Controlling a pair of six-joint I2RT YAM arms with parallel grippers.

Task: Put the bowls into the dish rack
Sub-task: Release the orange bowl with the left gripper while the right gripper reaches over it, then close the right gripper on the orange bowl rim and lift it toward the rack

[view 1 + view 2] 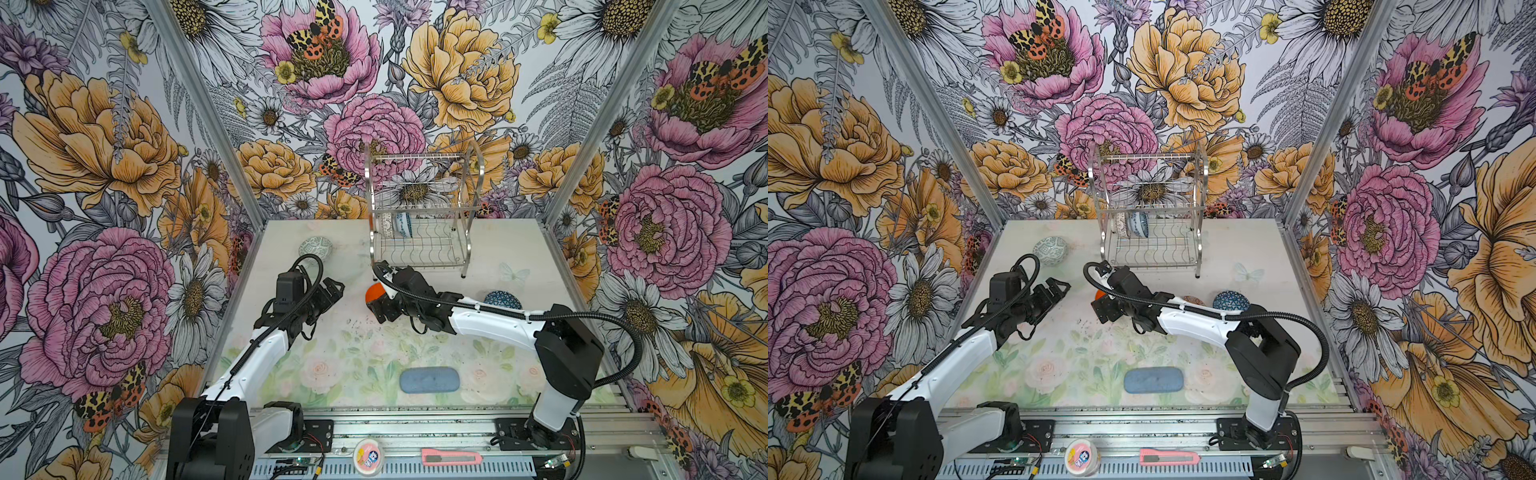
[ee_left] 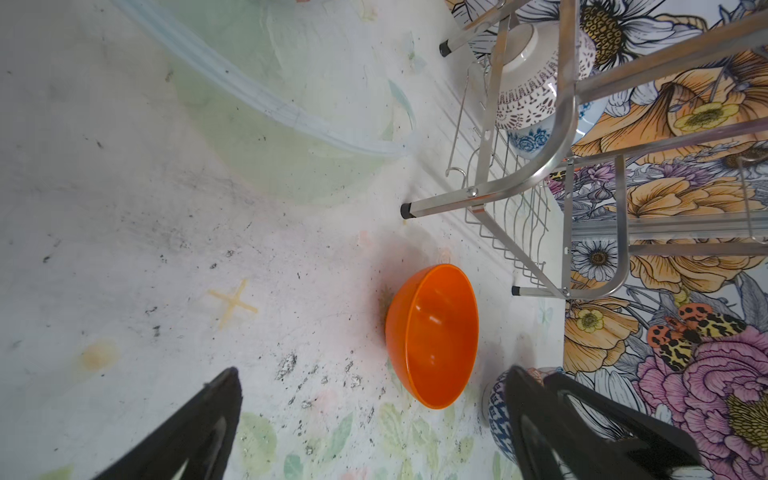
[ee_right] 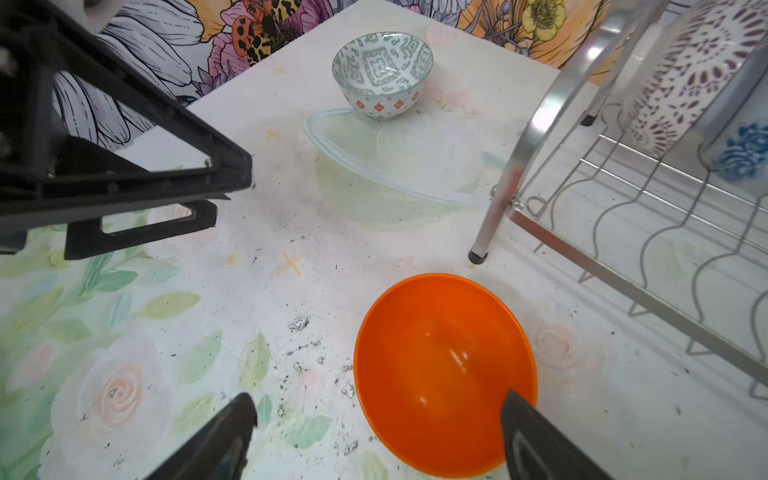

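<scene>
The plain orange bowl (image 3: 440, 365) stands upright on the table near a front leg of the dish rack (image 1: 419, 245). My right gripper (image 3: 378, 407) is open around its rim, with one finger over the inside and the other outside. My left gripper (image 1: 334, 289) is open and empty, a little to the bowl's left. A black-and-white lattice bowl (image 1: 387, 224) and a blue floral bowl (image 1: 402, 224) lean in the rack's lower tier. A grey-green bowl (image 1: 316, 247) sits at the back left. A dark-blue triangle bowl (image 1: 503, 300) and an orange-white bowl (image 1: 1192, 300) lie behind my right arm.
A flat blue-grey pad (image 1: 429, 379) lies near the table's front edge. The rack's upper tier (image 1: 415, 160) holds nothing. Floral walls close in the table on three sides. A pink cutter (image 1: 451, 457) and a small round tub (image 1: 368, 455) rest on the front rail.
</scene>
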